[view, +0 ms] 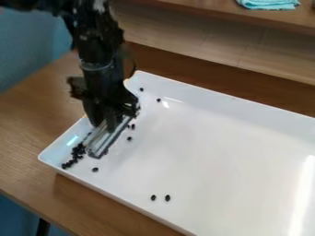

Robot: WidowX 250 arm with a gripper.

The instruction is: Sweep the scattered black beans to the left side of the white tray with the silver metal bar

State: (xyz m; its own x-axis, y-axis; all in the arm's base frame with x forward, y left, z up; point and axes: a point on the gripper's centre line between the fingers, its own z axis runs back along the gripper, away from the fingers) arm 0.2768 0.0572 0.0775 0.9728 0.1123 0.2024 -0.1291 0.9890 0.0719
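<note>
White tray (209, 138) nearest the camera, smooth-looking and likely stiff. Near its left end, the tool (109, 120) grips a grooved, silvery bar (107, 140), probably light, rigid, slick, best pinched mid-length. Small black beans (77, 151) beside it look hard and apt to roll.

A black, segmented robot arm (92, 44) is sporting a greyish ring (96, 66) around its lower section, while a thin dark cable (131, 62) is looping alongside and a blocky black gripper (111, 121) is matching the arm's dark finish.
</note>
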